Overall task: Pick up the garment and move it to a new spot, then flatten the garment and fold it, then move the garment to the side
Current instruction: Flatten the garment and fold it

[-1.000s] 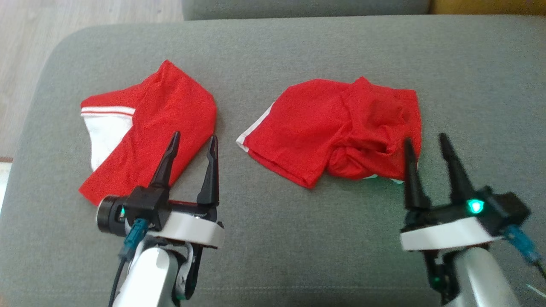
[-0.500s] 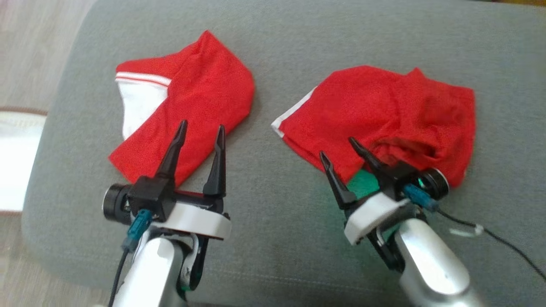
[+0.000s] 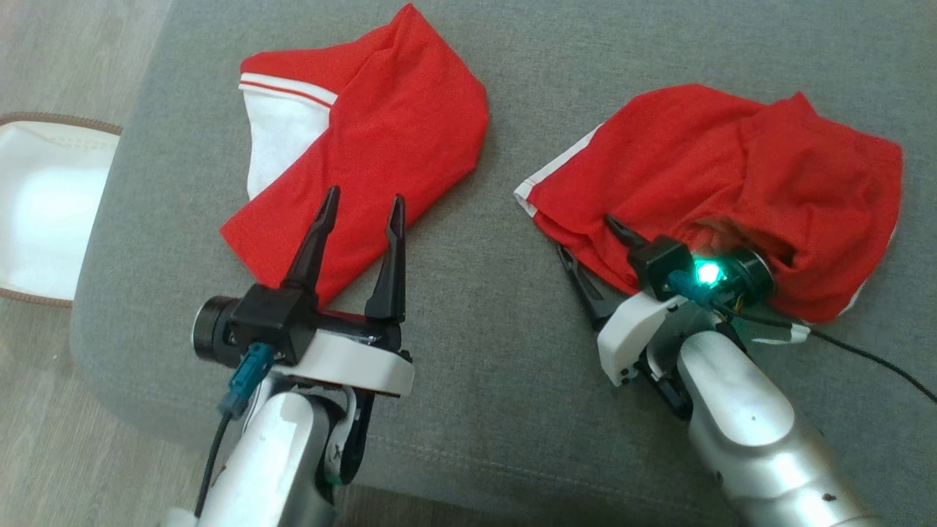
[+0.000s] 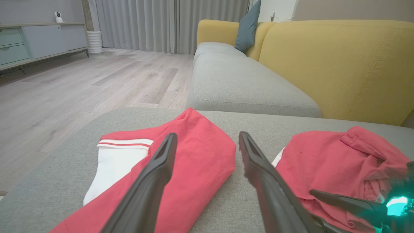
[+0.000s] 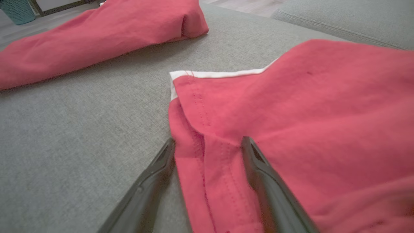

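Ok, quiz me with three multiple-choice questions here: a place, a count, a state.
1. The right gripper straddles: A) the crumpled red garment's near hem; B) the floor's edge; C) a pillow.
2. Red garments on the grey cushion: A) one; B) two; C) three.
3. The left gripper is: A) shut on cloth; B) open, empty; C) shut, empty.
Answers: 1A, the hem lies between its fingers; 2B, a folded red garment lies beside the crumpled one; 3B, its fingers stand apart, gripping nothing.
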Robot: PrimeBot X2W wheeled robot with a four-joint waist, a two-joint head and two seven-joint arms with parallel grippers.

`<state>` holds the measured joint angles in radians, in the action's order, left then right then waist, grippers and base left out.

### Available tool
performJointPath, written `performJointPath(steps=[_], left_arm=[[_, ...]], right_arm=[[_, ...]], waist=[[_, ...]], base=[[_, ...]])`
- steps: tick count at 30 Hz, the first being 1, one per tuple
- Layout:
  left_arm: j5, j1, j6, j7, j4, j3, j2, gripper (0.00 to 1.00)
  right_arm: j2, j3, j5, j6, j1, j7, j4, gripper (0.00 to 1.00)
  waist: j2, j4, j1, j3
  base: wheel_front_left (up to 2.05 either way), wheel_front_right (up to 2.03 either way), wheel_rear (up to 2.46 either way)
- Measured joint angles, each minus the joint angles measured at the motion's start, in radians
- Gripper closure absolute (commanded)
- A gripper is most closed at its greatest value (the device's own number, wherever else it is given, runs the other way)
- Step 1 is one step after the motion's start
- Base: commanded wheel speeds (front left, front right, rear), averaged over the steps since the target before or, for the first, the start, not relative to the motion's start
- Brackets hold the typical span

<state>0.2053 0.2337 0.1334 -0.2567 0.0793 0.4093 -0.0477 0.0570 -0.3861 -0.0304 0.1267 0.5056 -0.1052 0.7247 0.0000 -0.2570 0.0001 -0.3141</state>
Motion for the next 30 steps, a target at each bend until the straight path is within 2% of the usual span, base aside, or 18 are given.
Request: performJointPath(steps=[2, 3, 4, 13, 20, 24, 28, 30], left_arm=[[0.000, 0.002, 0.000, 0.000, 0.000, 0.000, 0.000, 0.00], [0.000, 0.002, 0.000, 0.000, 0.000, 0.000, 0.000, 0.00], [0.000, 0.002, 0.004, 0.000, 0.000, 0.000, 0.000, 0.00], [0.000, 0.008, 0.007, 0.000, 0.004, -0.001, 0.000, 0.00], [0.000, -0.002, 0.007, 0.000, 0.008, -0.006, 0.000, 0.00], [-0.002, -0.020, 0.007, 0.000, 0.009, -0.012, 0.000, 0.00], [-0.006, -0.053, 0.008, 0.000, 0.008, -0.028, 0.000, 0.00], [-0.012, -0.066, 0.007, 0.000, 0.007, -0.032, 0.000, 0.00]], right_arm=[[-0.001, 0.002, -0.008, 0.000, 0.015, 0.000, 0.015, 0.00], [-0.002, 0.004, -0.008, 0.000, 0.019, 0.000, 0.020, 0.55], [-0.002, 0.005, -0.008, 0.000, 0.020, 0.000, 0.022, 1.00], [0.006, -0.035, 0.068, 0.000, 0.033, -0.064, 0.026, 1.00], [0.013, -0.156, 0.218, 0.000, 0.042, -0.110, -0.147, 1.00], [0.013, -0.187, 0.292, 0.000, 0.065, -0.117, -0.246, 1.00], [0.013, -0.150, 0.350, 0.000, 0.120, -0.124, -0.369, 1.00], [0.013, -0.057, 0.362, 0.000, 0.146, -0.120, -0.434, 1.00]], waist=[[0.0000, -0.002, 0.0000, -0.004], [0.0000, -0.001, -0.0001, -0.005], [0.0000, -0.001, -0.0001, -0.006], [0.0000, 0.019, 0.0000, 0.026], [0.0000, 0.046, 0.0000, 0.091], [0.0000, 0.063, -0.0001, 0.120], [0.0000, 0.094, -0.0001, 0.150], [0.0000, 0.118, -0.0001, 0.163]], base=[[0.00, 0.00, 0.00], [0.00, 0.00, 0.00], [0.00, 0.00, 0.00], [0.00, 0.00, 0.00], [0.00, 0.00, 0.00], [0.00, 0.00, 0.00], [0.00, 0.00, 0.00], [0.00, 0.00, 0.00]])
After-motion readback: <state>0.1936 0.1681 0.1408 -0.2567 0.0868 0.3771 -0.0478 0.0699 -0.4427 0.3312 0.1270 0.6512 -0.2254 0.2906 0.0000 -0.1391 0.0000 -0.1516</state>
